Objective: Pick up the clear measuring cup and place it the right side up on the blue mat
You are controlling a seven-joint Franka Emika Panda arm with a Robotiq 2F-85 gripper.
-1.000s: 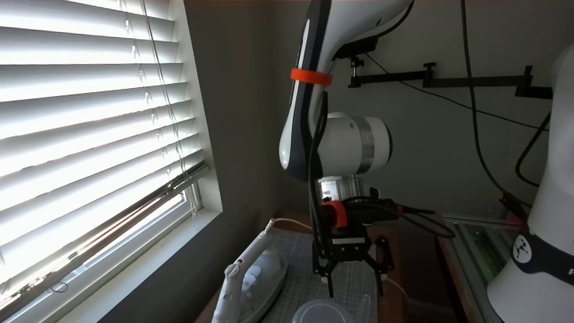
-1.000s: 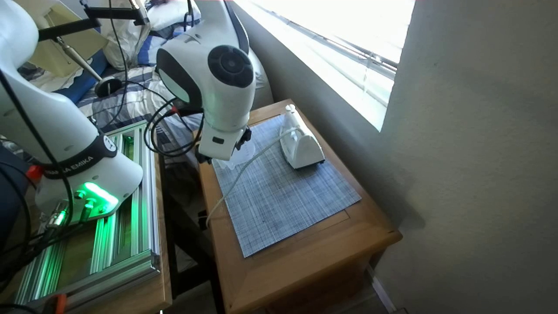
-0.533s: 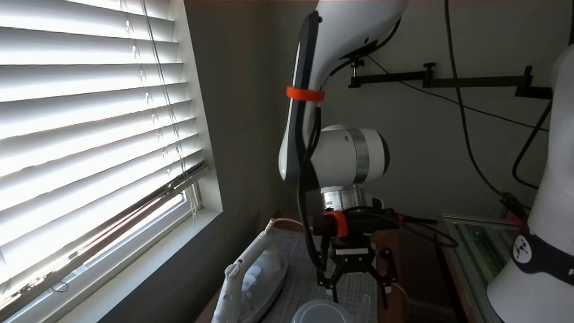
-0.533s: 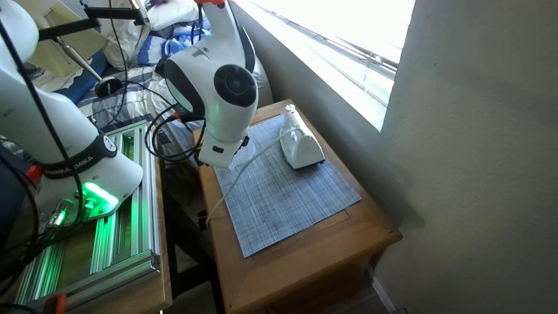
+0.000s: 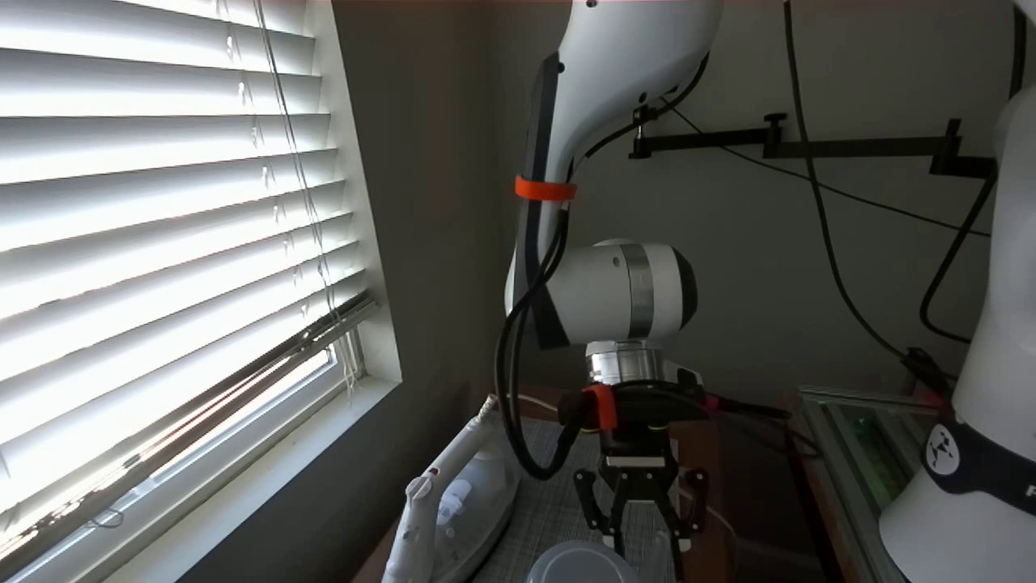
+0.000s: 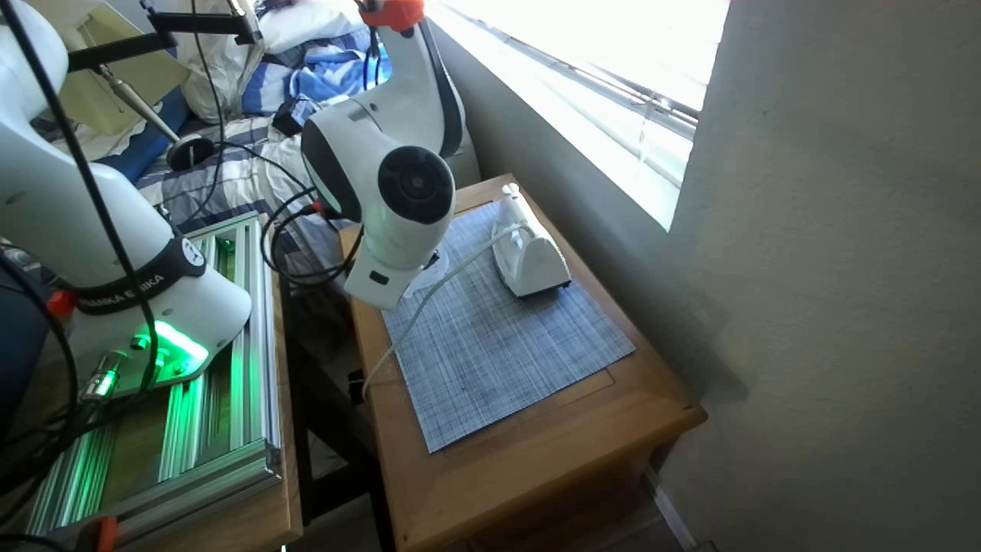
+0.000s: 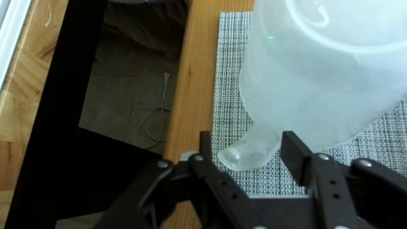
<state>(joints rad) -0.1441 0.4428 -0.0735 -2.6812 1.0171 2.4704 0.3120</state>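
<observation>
The clear measuring cup (image 7: 318, 92) stands on the blue mat (image 7: 230, 47) near the table's edge. It appears upside down, its base ring facing up. Its short spout-like handle (image 7: 248, 156) points toward my gripper (image 7: 246, 140). My gripper is open, with one finger on each side of the handle. A gap shows at the left finger (image 7: 206, 143); I cannot tell whether the right finger touches the handle. In an exterior view, the gripper (image 5: 647, 557) is low beside the cup (image 5: 583, 565). In an exterior view (image 6: 431, 272), the arm hides most of the cup.
A white iron (image 6: 529, 257) stands on the mat beside the cup. Its white cord (image 6: 414, 322) runs across the mat past the cup to the table's side. A window wall borders the wooden table (image 6: 429, 498). A dark gap separates the table from the robot's metal frame (image 6: 257, 383).
My gripper has moved down toward the handle, and its fingers have come closer together. The arm has lowered with it. The cup, mat and iron have not moved.
</observation>
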